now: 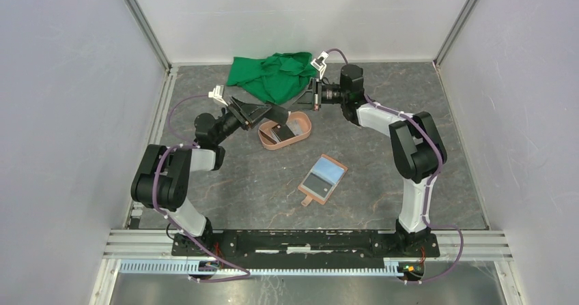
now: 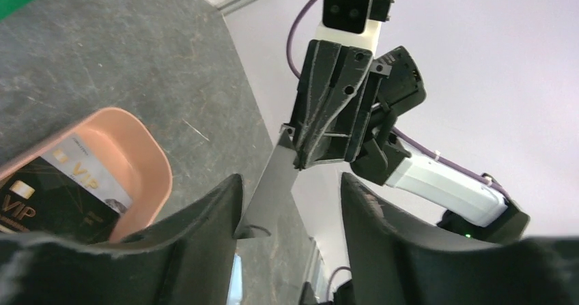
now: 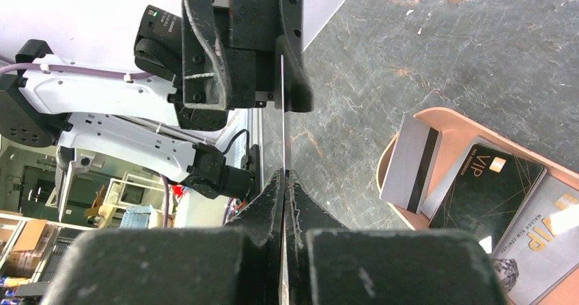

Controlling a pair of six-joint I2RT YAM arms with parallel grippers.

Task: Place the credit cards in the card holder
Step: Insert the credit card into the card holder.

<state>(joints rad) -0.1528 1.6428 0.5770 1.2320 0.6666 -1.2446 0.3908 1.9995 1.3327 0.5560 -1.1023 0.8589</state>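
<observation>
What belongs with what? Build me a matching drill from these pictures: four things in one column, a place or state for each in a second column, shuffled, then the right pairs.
Things
1. crumpled green cloth
2. salmon-pink oval plastic tray
3. tan-brown leather card holder
4. thin grey plastic card

Places or states
A. pinched in the shut right pincer
B. lying open near the middle of the dark grey marbled table
C. bunched at that table's far edge
D. holding black VIP cards

Pairs: 1-C, 2-D, 3-B, 4-A
</observation>
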